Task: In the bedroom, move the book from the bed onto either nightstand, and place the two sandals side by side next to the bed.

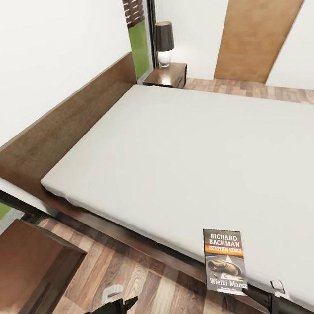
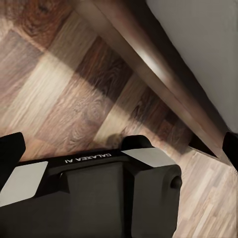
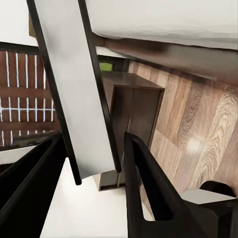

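The book (image 1: 225, 262), dark with an orange band and "Richard Bachman" in white, tilts up over the near edge of the bed (image 1: 187, 157). My right gripper (image 1: 249, 292) holds it by its lower corner. In the right wrist view the book's pale page edges run between the two black fingers (image 3: 144, 188). My left gripper (image 1: 124, 297) hovers open over the wood floor beside the bed frame (image 2: 163, 74), holding nothing. One nightstand (image 1: 27, 265) stands at my near left, another nightstand (image 1: 167, 75) at the far side. The sandals are out of view.
A lamp (image 1: 164, 43) stands on the far nightstand, beside a tall window (image 1: 138, 30). A brown door (image 1: 262, 17) is at the back right. The headboard (image 1: 62, 125) runs along the left wall. Plank floor (image 1: 145, 288) lies between me and the bed.
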You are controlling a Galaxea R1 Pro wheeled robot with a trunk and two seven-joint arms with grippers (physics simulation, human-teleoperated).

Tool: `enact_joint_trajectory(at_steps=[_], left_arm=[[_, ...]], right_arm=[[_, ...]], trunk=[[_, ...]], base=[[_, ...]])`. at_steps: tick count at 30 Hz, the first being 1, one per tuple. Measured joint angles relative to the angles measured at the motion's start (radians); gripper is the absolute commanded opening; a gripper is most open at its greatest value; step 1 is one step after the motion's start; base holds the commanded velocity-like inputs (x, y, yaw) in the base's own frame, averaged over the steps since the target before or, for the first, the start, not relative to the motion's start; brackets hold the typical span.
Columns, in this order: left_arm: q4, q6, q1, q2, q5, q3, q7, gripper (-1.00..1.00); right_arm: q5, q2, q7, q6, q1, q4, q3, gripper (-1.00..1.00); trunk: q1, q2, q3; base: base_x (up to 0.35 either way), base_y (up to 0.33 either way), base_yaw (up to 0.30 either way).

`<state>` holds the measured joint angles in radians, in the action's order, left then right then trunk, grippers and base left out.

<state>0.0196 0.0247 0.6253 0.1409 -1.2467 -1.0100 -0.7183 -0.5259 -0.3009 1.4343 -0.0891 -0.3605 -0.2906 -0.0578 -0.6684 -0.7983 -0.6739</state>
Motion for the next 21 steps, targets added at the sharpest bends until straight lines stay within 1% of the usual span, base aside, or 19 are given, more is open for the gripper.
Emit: enact_joint_trajectory(at_steps=[21], left_arm=[[0.0,0.0,0.0,0.0,0.0,0.0,0.0,1.0]], right_arm=[[0.0,0.0,0.001,0.0,0.0,0.001,0.0,-1.0]], trunk=[[0.0,0.0,0.0]], base=[[0.0,0.0,0.261]])
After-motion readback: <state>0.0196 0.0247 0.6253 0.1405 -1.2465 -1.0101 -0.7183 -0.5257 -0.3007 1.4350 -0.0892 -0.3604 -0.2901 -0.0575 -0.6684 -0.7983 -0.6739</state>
